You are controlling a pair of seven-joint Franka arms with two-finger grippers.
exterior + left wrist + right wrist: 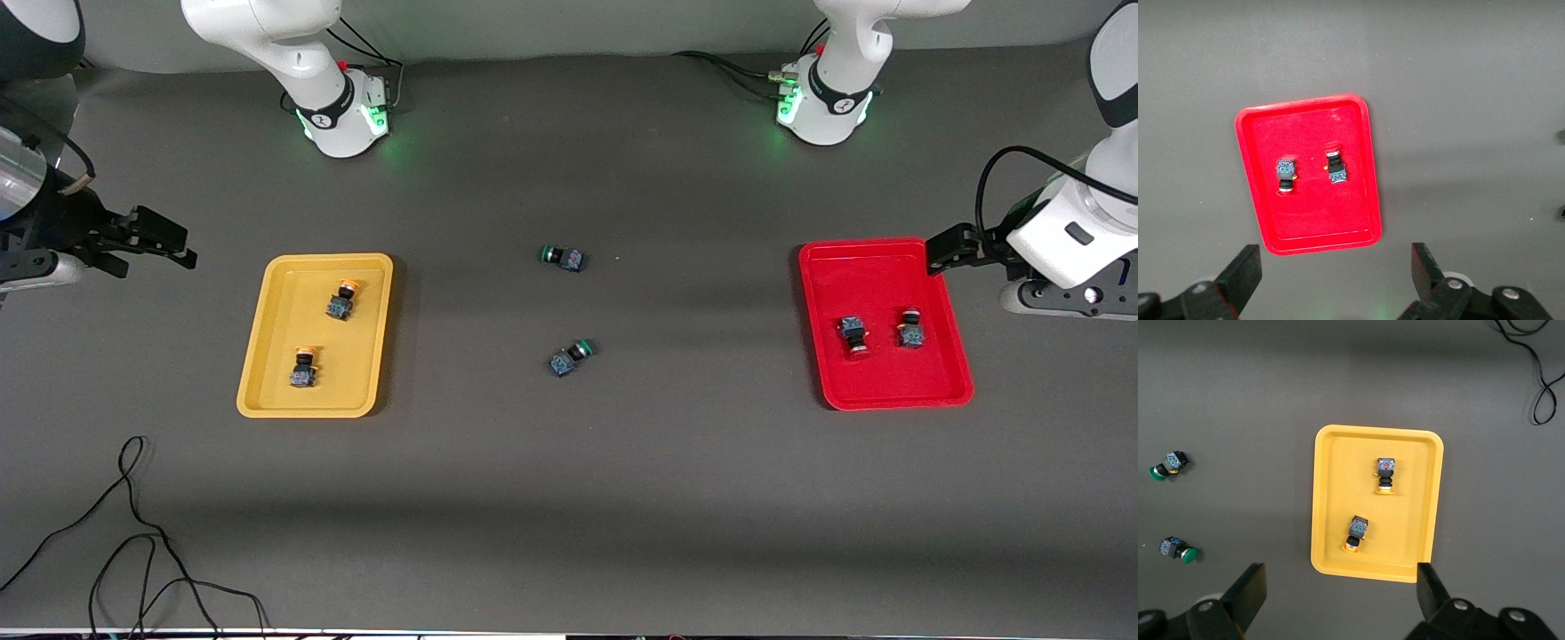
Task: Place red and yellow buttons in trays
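Note:
The yellow tray (276, 356) holds two yellow-capped buttons (341, 300) (304, 367). The red tray (889, 276) holds two red-capped buttons (853, 335) (909, 328). My right gripper (185, 249) hangs open and empty over the table beside the yellow tray, toward the right arm's end. Its wrist view shows its fingers (1248, 593) spread, with the yellow tray (1338, 467) and both yellow buttons (1385, 475) (1355, 533). My left gripper (942, 252) hangs open and empty by the red tray's corner. Its wrist view shows the red tray (1311, 213) and red buttons (1286, 175) (1335, 167).
Two green-capped switches (564, 258) (570, 356) lie on the dark table between the trays; they also show in the right wrist view (1168, 465) (1178, 549). A loose black cable (133, 533) lies near the table's front edge at the right arm's end.

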